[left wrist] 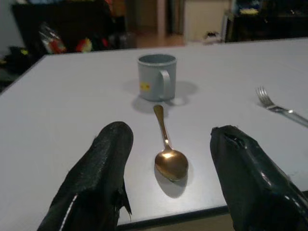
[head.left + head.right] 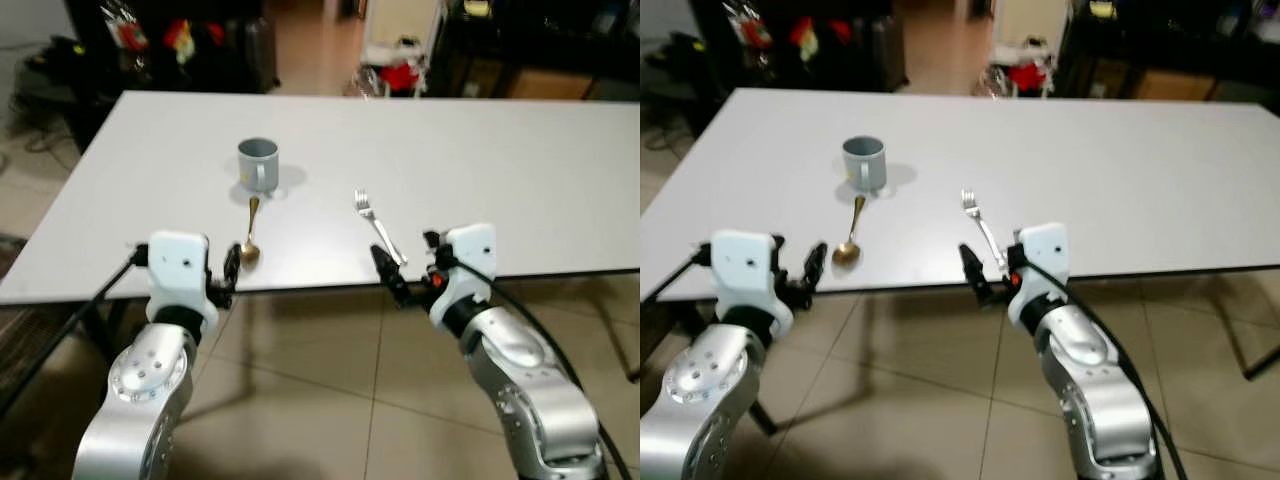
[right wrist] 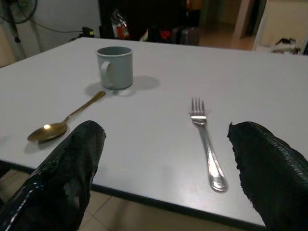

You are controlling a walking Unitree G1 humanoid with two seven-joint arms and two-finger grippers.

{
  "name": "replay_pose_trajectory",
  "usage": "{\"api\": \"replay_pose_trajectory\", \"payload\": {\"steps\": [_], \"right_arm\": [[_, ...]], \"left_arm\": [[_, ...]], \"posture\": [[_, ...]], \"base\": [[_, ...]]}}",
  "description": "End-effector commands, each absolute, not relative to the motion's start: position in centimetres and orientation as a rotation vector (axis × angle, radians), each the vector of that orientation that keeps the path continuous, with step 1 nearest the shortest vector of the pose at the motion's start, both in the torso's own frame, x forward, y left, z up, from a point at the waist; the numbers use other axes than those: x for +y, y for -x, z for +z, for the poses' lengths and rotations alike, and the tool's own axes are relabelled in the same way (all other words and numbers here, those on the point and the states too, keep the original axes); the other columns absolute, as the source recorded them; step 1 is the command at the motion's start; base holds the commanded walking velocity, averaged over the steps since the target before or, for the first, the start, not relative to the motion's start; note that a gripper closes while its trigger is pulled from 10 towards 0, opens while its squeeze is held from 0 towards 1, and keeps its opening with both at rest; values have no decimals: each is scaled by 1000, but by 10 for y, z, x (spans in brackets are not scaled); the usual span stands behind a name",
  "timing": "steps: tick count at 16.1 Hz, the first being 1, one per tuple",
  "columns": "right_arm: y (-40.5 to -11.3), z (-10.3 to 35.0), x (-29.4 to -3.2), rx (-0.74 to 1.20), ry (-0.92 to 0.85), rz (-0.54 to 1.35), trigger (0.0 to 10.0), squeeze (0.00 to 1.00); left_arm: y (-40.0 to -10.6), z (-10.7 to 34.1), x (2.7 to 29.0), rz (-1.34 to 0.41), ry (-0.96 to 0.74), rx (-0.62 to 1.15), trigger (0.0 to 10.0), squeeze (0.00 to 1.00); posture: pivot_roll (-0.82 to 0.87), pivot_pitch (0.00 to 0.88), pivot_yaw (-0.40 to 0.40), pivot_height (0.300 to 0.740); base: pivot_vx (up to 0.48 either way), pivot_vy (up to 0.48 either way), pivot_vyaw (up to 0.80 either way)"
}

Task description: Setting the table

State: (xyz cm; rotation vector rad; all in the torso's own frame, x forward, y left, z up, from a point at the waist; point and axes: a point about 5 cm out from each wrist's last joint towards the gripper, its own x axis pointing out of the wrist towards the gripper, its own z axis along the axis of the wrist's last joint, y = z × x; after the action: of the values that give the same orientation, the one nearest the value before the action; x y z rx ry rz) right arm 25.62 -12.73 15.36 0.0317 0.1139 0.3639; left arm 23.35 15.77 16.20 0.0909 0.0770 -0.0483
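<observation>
A grey-blue mug point(image 2: 258, 163) stands upright on the white table point(image 2: 500, 170), handle toward me. A gold spoon point(image 2: 250, 235) lies just in front of it, bowl nearest the table's front edge. To the right lies a silver fork point(image 2: 378, 226), tines pointing away. My left gripper point(image 2: 228, 272) hovers at the front edge, level with the spoon point(image 1: 168, 159), open with nothing between its fingers point(image 1: 96, 178). My right gripper point(image 2: 395, 278) sits at the edge before the fork point(image 3: 207, 144), also open and holding nothing.
The table's front edge point(image 2: 320, 288) runs right at both grippers, with tiled floor point(image 2: 330, 400) below. Dark shelves and clutter point(image 2: 180, 40) stand beyond the far side. The right half of the tabletop is bare.
</observation>
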Motion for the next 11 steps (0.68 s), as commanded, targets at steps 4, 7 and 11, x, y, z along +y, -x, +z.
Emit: {"api": "replay_pose_trajectory", "payload": {"steps": [4,7,11], "right_arm": [[-255,157,-131,111,-48,355,10000,0],[-257,157,-131,114,-49,342,10000,0],[-260,159,-130,107,-48,341,10000,0]], "left_arm": [[-230,167,151,-78,-66,48,10000,0],[-229,167,155,-68,-67,49,10000,0],[-229,167,159,-47,-69,51,10000,0]], "posture": [[8,0,-43,740],[10,0,-41,740],[10,0,-40,740]], "base": [[71,0,0],[375,0,0],[387,0,0]]}}
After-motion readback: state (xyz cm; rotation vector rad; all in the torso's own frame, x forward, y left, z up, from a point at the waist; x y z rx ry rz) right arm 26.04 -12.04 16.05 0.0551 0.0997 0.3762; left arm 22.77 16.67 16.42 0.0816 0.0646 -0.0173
